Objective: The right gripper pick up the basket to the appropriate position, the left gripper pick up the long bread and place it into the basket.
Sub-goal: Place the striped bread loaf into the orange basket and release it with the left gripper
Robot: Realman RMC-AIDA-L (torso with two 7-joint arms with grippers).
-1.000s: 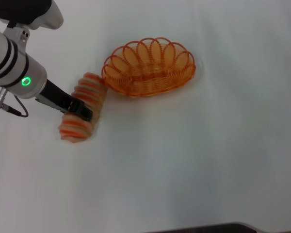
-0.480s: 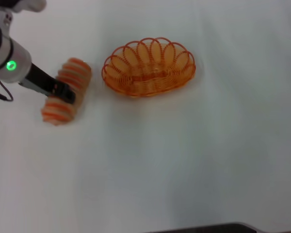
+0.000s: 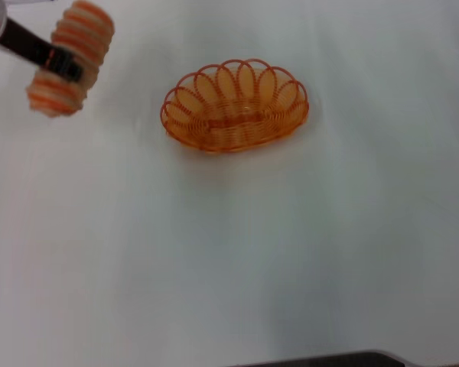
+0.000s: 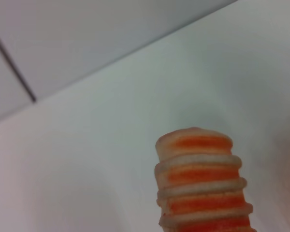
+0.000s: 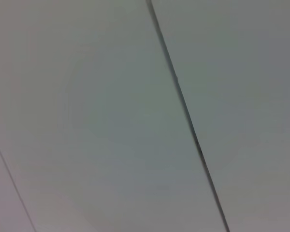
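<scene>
White table (image 3: 291, 260) lies bare around basket (image 3: 235, 105); left gripper (image 3: 61, 63) grasps long bread (image 3: 69, 57).

Your black two-fingered left gripper (image 3: 61, 63) is mostly cut off by the head view's top left corner; only a dark finger crossing the striped tan-and-orange long bread (image 3: 69, 57) shows. The left wrist view's lower edge crops that loaf (image 4: 203, 186). Your right gripper appears nowhere.
</scene>
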